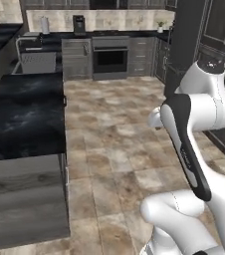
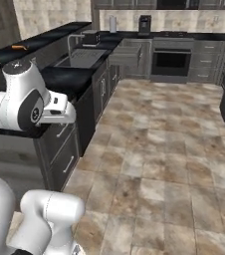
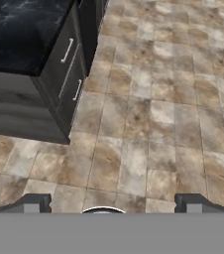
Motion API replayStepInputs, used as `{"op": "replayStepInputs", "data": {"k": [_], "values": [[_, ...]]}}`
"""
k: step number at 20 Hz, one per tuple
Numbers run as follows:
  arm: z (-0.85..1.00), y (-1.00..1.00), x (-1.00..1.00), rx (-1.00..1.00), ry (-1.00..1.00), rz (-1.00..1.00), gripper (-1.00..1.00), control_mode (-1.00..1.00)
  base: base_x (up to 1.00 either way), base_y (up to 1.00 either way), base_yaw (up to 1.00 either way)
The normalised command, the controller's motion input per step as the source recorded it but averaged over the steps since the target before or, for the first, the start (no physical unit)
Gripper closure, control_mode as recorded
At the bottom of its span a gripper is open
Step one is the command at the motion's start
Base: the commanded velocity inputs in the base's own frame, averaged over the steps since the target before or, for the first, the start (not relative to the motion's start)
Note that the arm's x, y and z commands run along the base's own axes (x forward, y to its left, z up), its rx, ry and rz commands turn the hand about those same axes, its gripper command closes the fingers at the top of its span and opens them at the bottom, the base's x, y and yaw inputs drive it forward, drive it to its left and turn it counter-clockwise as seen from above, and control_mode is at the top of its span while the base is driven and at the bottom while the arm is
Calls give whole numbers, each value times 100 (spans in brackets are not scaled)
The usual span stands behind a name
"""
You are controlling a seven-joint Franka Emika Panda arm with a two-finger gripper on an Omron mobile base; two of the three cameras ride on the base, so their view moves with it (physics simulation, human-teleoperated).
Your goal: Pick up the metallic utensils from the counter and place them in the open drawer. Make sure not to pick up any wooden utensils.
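Gripper (image 3: 111, 204) is hanging over the tan stone-tile floor (image 3: 153, 124), fingers wide apart w/ nothing between them, tips poking up at the bottom of the hand view. Black marbled counter (image 3: 20, 30) is sitting upper left there, grey wood-grain panel front below it, two drawer fronts w/ silver handles (image 3: 67, 50) on its side.

In the right base view an orange utensil (image 2: 19, 47) is lying on the far counter stretch at left, well apart from the arm; a second, pale one is lying nearer, at the very left edge.

Built-in oven (image 1: 110, 58) is showing along the back wall, sink (image 2: 79, 59) nearby. No readable writing or brand marks anywhere; everything too blurred.
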Motion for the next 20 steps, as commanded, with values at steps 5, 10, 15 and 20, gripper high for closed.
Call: {"op": "replayStepInputs", "data": {"k": [5,10,15,20], "values": [[0,0,0,0,0,0,-100,100,-3,100,-4],[0,0,0,0,0,0,-100,100,-13,100,-2],[0,0,0,0,0,0,-100,100,-22,100,-2],[0,0,0,0,0,0,-100,100,-10,100,-7]]}}
